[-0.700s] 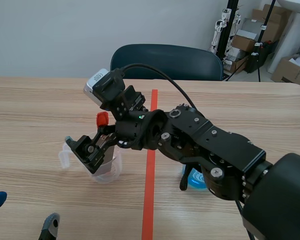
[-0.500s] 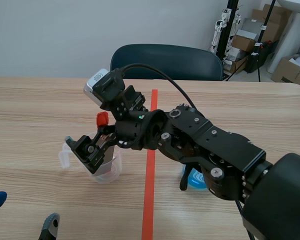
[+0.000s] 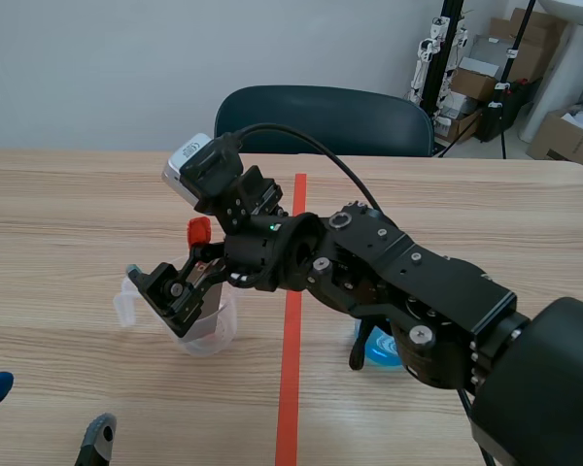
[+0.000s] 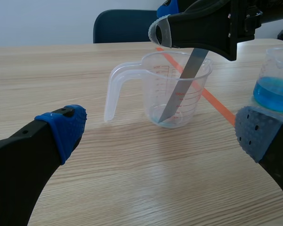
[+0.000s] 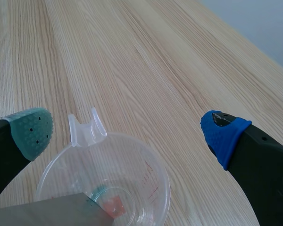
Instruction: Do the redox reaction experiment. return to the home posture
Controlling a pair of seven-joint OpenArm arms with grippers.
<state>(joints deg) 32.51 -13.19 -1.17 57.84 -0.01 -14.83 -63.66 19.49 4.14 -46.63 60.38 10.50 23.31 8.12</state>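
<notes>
Both arms' jaws released | metal strip (image 4: 181,85) leans in measuring cup (image 4: 153,92) | nothing moved

Scene view: right arm (image 3: 418,282) covers most of the measuring cup (image 3: 209,332) and the beaker (image 3: 380,349) of blue liquid; left gripper (image 3: 44,416) cut off by the lower edge.

I saw the clear plastic measuring cup (image 4: 153,96) standing upright on the table (image 4: 132,179), left of centre, with its handle pointing left. A flat grey metal strip (image 4: 181,87) leaned inside it, its lower end on the cup's floor. To the right and slightly nearer stood a small beaker (image 4: 276,75) holding blue liquid.
</notes>
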